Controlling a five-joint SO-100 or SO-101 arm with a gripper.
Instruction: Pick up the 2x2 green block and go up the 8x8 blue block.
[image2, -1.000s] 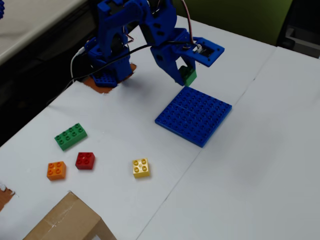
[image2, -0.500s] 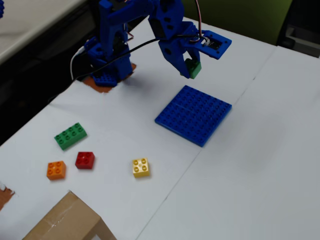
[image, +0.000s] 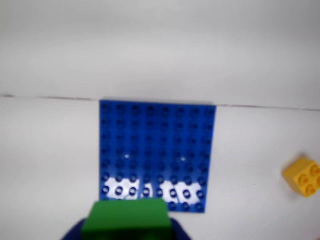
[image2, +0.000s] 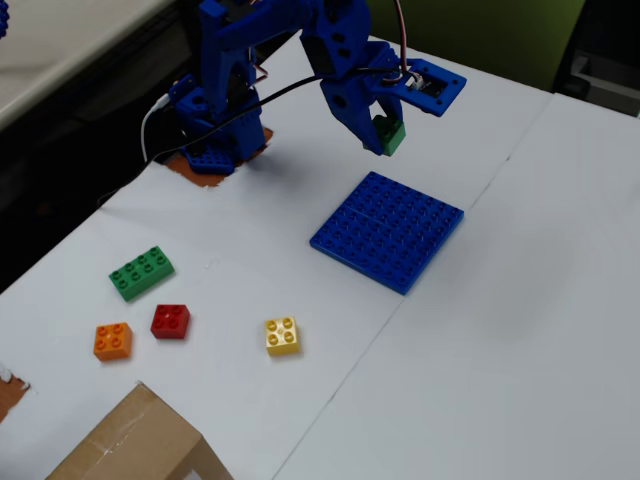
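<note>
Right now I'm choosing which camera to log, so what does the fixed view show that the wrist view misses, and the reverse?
Only the fixed view shows the blue arm, the gripper from outside, the long green brick, the red brick, the orange brick and a cardboard box. Only the wrist view shows glare on the 8x8 blue block along its near rows. Both show the 2x2 green block held, the blue block and the yellow brick.
</note>
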